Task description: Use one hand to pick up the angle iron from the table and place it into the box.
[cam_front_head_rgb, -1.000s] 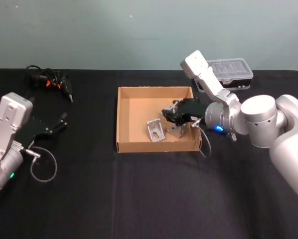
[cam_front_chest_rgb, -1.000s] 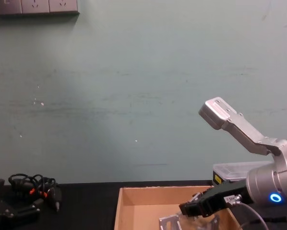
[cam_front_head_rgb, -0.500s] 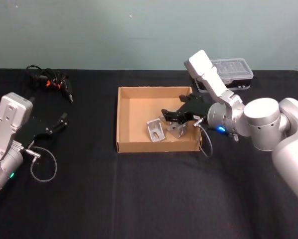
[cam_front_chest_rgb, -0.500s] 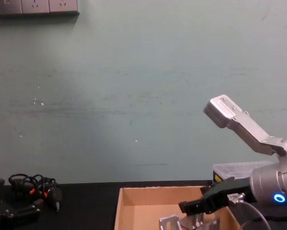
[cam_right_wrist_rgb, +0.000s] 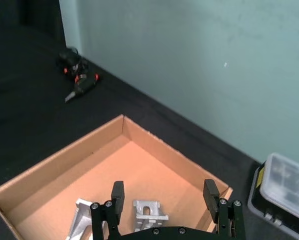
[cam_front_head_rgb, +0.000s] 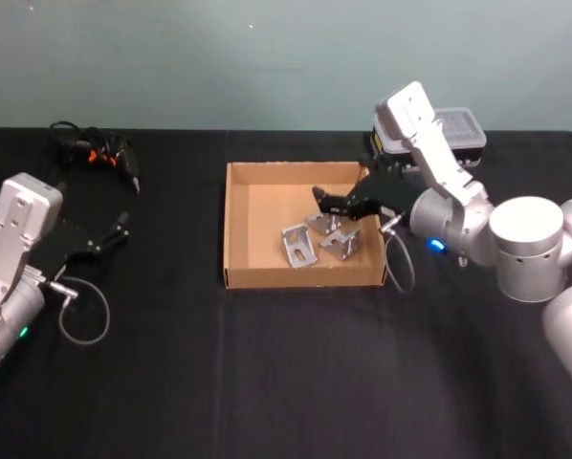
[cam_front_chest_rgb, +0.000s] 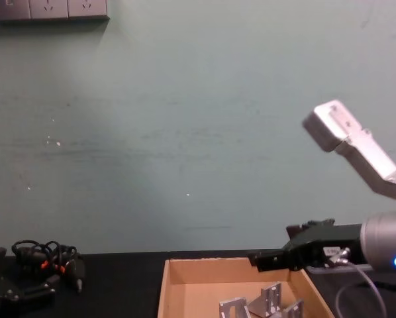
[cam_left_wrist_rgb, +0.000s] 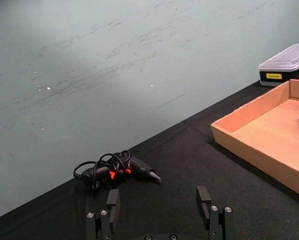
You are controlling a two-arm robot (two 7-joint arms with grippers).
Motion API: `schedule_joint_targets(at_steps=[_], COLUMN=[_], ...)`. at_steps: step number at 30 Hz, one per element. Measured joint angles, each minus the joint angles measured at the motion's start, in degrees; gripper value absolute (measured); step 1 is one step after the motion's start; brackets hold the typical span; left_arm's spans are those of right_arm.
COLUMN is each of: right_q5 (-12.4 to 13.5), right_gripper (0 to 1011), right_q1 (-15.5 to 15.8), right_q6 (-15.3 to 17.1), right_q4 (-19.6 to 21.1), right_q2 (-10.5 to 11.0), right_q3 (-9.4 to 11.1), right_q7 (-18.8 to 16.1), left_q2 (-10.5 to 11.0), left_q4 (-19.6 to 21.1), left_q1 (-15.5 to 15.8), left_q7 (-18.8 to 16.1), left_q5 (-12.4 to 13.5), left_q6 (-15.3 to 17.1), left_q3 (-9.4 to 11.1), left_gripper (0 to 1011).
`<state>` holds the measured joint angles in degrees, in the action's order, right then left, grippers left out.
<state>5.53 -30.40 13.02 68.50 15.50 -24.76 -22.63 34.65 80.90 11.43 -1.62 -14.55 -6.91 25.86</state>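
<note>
Three angle irons lie on the box floor just below the right gripper | fingers apart, empty, above the box | step: placing done | next: withdraw | left gripper parked, fingers apart.

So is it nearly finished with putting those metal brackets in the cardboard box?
Pretty much. Three metal brackets lie on the floor of the box. The right gripper hangs open and empty above them, holding nothing. The left gripper sits open over the table on the left. No bracket is visible on the table, so what looks left is pulling the right arm back.
</note>
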Motion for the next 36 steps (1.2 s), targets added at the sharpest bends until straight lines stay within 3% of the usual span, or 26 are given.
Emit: schedule_joint_targets(at_steps=[11, 22, 29, 36], right_q5=[-0.9, -2.9, -3.1, -3.1], right_gripper=[1004, 1004, 1004, 1004], right_q1=[9.0, 20.3, 24.7, 24.4], right_q6=[-4.8, -10.7, -12.8, -12.8], right_q4=[12.6, 22.8, 24.5, 24.5], right_q2=[4.1, 7.9, 8.3, 8.3], right_q3=[3.5, 9.9, 13.0, 12.8], right_q7=[3.7, 8.5, 9.5, 9.6], left_q2=[0.0, 0.0, 0.0, 0.0], left_q4=[0.0, 0.0, 0.0, 0.0], left_q1=[0.0, 0.0, 0.0, 0.0], left_q7=[0.0, 0.0, 0.0, 0.0], left_q5=[0.0, 0.0, 0.0, 0.0], left_q6=[0.0, 0.0, 0.0, 0.0], left_q3=[0.0, 0.0, 0.0, 0.0], left_gripper=[1000, 1000, 1000, 1000])
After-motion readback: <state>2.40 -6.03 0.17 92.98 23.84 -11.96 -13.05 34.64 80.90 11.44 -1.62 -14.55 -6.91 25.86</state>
